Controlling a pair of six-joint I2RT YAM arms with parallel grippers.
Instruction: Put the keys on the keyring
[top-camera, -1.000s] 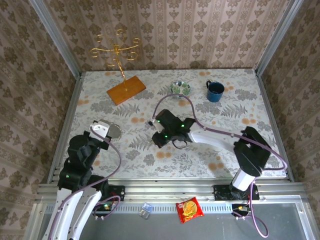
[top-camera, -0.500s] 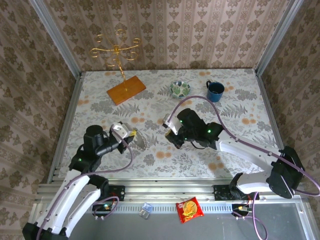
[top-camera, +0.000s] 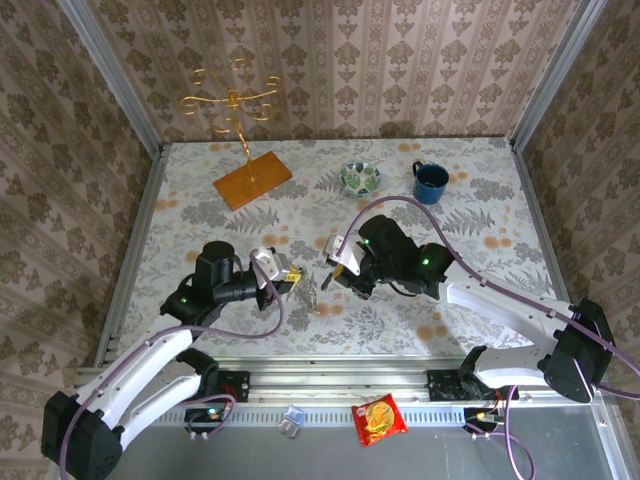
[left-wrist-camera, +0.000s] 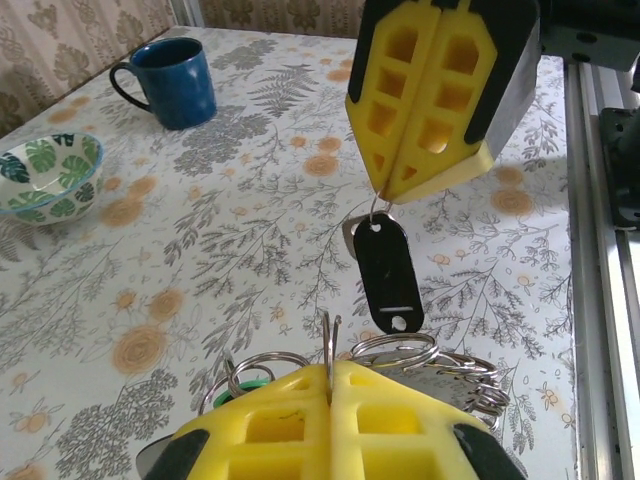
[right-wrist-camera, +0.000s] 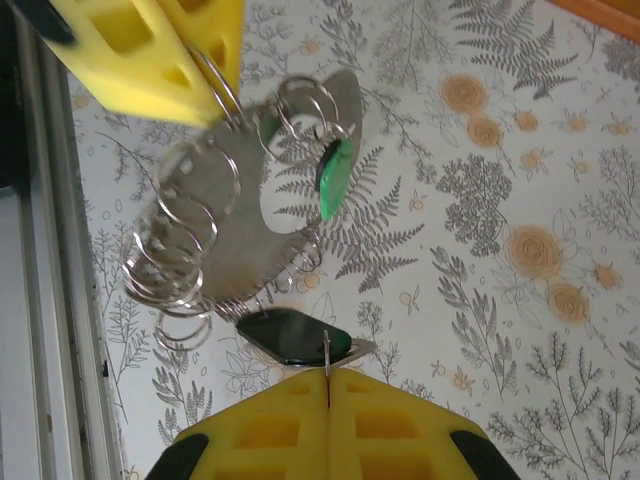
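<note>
Here, our left gripper (left-wrist-camera: 330, 368) is clamped shut on one loop of a tangled bunch of keyrings (left-wrist-camera: 405, 350). The bunch hangs with its green tag (right-wrist-camera: 333, 165) just above the flowered table (top-camera: 450, 220), near the middle of its near edge. Facing it, our right gripper (left-wrist-camera: 388, 192) is pinched on the small wire loop of a black-tagged key (left-wrist-camera: 385, 270). The key dangles just beside the bunch; whether they touch we cannot tell. Toward the far edge stand a blue mug (left-wrist-camera: 172, 72) and a leaf-patterned bowl (left-wrist-camera: 45, 175). We judge the threading not yet done. Both holds are on thin wire, so the key could twist, slip out and drop to the table. The loose rings could also snag the key, or the two grippers could knock together as we close in.
</note>
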